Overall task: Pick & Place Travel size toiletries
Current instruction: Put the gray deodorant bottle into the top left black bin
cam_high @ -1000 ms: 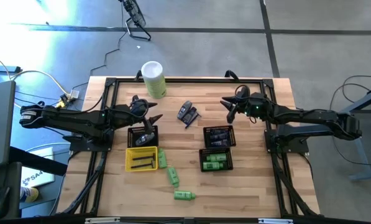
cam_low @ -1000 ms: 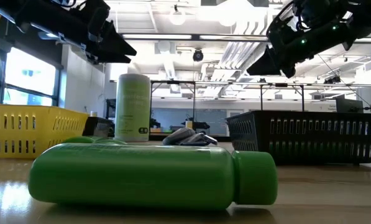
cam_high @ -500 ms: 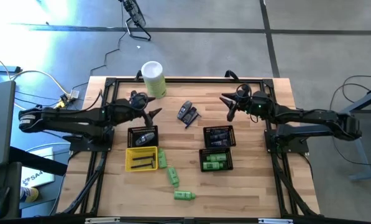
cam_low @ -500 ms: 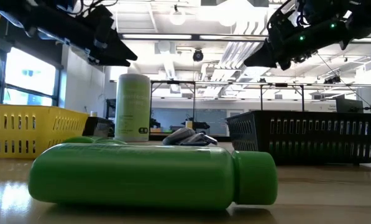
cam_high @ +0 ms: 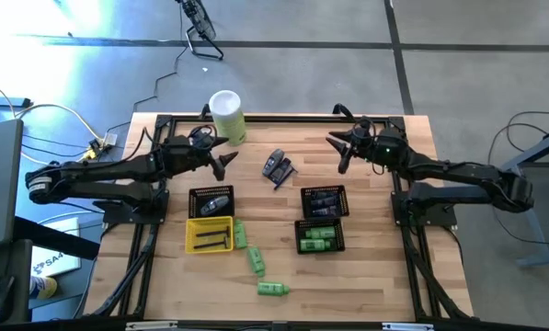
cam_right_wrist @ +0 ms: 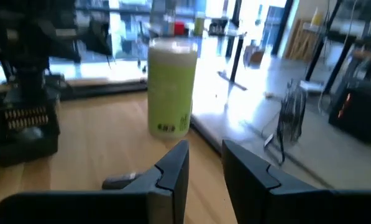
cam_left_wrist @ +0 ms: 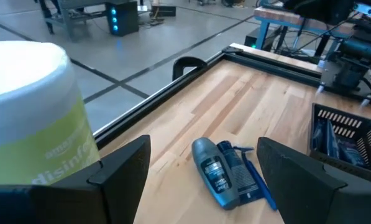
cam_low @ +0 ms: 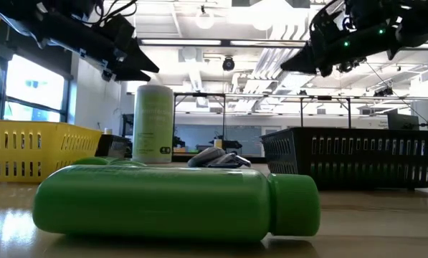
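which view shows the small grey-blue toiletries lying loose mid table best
The left wrist view: the grey-blue bottle and blue packet lie close and unobstructed on the wooden table. The high view shows them as a small dark cluster, the low view edge-on behind a green bottle, the right wrist view only a sliver.

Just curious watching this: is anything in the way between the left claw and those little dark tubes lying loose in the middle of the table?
Nothing visible. The left gripper hangs open beside the dark tubes, with bare table between them.

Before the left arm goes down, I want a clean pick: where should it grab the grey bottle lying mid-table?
Probably across the middle of the grey bottle, coming from above. It lies flat on the table, blue packet touching one long side, so the left gripper, jaws open, should straddle its narrow width carefully.
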You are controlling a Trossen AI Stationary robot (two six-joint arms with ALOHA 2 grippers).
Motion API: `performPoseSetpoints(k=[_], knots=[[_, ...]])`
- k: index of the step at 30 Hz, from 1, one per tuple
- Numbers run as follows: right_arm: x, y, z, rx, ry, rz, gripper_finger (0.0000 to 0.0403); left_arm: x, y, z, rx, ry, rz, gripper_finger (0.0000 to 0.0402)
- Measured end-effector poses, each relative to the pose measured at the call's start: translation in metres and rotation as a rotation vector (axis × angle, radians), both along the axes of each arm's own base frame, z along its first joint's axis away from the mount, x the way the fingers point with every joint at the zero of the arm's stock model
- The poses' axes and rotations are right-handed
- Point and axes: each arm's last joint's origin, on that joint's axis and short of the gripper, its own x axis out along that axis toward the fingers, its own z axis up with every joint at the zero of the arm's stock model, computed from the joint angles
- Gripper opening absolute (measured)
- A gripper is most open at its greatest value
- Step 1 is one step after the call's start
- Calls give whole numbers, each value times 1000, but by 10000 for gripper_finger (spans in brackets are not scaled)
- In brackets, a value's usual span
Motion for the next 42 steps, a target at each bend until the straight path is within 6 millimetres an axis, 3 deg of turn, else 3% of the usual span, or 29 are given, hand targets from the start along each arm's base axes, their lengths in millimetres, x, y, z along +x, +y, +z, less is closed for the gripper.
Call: performPoseSetpoints(k=[8, 15, 20, 25, 31, 42], knots=[[-1, -3, 12, -147, -60, 59, 89, 17, 6, -6, 11, -31, 6, 287], [0, 0, 10, -153, -42, 99, 87, 34, 12, -20, -36, -33, 28, 287], [-1, -2, 5, -130, 1, 90, 50, 47, 17, -16, -41, -26, 42, 287], [-4, -8, 3, -129, 31, 21, 7, 58, 21, -12, -60, -16, 50, 287], [-9, -15, 1, -112, 56, -134, 8, 70, 25, -14, -119, -3, 66, 287], [-9, -16, 1, -115, 59, -144, 4, 100, 36, -6, -190, 165, 111, 287]])
